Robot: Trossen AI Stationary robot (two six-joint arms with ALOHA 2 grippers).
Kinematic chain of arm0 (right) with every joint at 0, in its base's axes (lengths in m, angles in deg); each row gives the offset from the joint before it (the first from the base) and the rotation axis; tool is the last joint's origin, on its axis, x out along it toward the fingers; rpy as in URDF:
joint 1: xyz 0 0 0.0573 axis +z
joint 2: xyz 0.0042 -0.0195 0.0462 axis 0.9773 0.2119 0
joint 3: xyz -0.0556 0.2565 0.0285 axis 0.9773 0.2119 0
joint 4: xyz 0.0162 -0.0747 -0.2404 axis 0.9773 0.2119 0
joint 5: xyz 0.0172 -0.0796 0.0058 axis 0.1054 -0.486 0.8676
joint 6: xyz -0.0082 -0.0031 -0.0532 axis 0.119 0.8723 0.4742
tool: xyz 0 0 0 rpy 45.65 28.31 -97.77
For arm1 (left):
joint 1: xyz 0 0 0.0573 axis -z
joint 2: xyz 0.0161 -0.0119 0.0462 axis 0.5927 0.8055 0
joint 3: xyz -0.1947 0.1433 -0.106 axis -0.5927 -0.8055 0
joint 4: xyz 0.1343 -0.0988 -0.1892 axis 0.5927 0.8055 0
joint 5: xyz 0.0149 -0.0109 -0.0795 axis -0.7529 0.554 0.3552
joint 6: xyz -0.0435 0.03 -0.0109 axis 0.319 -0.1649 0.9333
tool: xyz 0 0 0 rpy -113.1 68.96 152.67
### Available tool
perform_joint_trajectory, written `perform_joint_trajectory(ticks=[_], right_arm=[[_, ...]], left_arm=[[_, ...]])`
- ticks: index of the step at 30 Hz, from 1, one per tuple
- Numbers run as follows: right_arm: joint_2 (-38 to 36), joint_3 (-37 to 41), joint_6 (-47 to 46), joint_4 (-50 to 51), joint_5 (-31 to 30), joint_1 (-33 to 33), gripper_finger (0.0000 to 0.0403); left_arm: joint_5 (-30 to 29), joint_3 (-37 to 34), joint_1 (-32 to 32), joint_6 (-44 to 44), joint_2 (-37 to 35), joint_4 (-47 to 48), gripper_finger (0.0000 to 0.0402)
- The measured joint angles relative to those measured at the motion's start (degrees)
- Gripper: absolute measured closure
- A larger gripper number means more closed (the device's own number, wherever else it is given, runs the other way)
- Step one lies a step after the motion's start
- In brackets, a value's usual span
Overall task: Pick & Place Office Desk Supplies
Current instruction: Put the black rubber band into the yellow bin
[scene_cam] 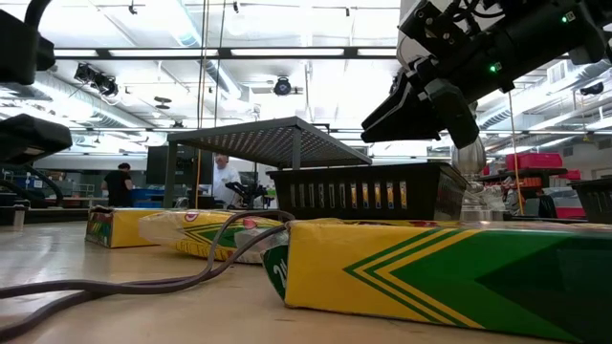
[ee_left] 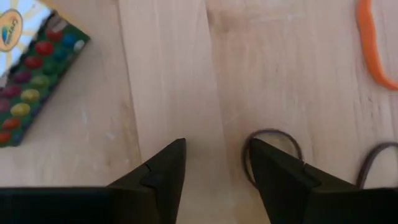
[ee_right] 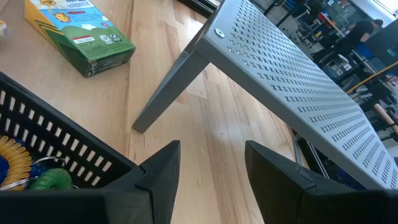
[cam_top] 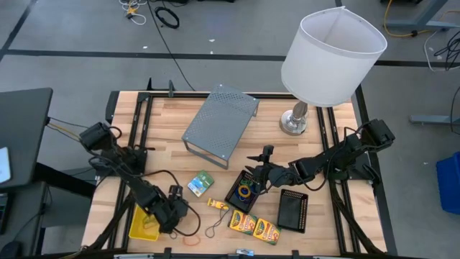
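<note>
My left gripper (cam_top: 177, 211) (ee_left: 214, 146) is open, low over the near-left part of the table beside the yellow basket (cam_top: 141, 226). One finger stands at the edge of a brown rubber-band loop (ee_left: 273, 140) that lies flat on the wood; I cannot tell whether it touches. An orange loop (ee_left: 372, 43) and another dark loop (ee_left: 378, 163) lie close by. My right gripper (cam_top: 260, 173) (ee_right: 211, 146) is open and empty over the far rim of a black mesh tray (cam_top: 244, 193) (ee_right: 56, 149) that holds coloured coils. A second mesh tray (cam_top: 293, 210), two crayon boxes (cam_top: 253, 226) and a green-white packet (cam_top: 201, 183) (ee_right: 81, 34) lie flat.
A grey perforated riser (cam_top: 219, 122) (ee_right: 292, 81) stands on legs at the middle far side. The white-shaded lamp (cam_top: 330, 54) stands far right. A green box with coloured dots (ee_left: 31, 81) lies near my left gripper. A long dark rubber-band loop lies on the near table.
</note>
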Motion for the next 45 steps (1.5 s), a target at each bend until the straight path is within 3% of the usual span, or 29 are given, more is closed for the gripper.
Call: perform_joint_trajectory(ticks=[6, 13, 18, 26, 32, 38, 45], right_arm=[[0.0, 0.0, 0.0, 0.0, 0.0, 0.0, 0.0215], [0.0, 0.0, -0.2, 0.3, 0.0, 0.0, 0.0215], [0.0, 0.0, -0.2, 0.4, 0.0, 0.0, 0.0215], [0.0, 0.0, -0.2, 0.5, 0.0, 0.0, 0.0215], [0.0, 0.0, -0.2, 0.5, 0.0, 0.0, 0.0215], [0.0, 0.0, -0.2, 0.6, 0.0, 0.0, 0.0215], [0.0, 0.0, -0.2, 0.6, 0.0, 0.0, 0.0215]], left_arm=[[-1.3, 0.2, 0.0, 0.4, 1.8, 0.4, 0.028], [-1.2, 0.2, -0.8, -0.6, 1.8, 0.2, 0.039], [-1.4, 1.2, -1.1, -2.6, 2.0, 1.1, 0.0398], [-9.3, 9.1, -1.2, -7.6, 2.1, 7.4, 0.04], [-10.2, 11.7, 0.2, -11.1, 1.6, 7.8, 0.04], [-13.3, 11.7, 3.2, -11.3, -2.5, 7.7, 0.0401], [-22.9, 11.2, 9.7, -15.3, -9.9, 1.6, 0.0401]])
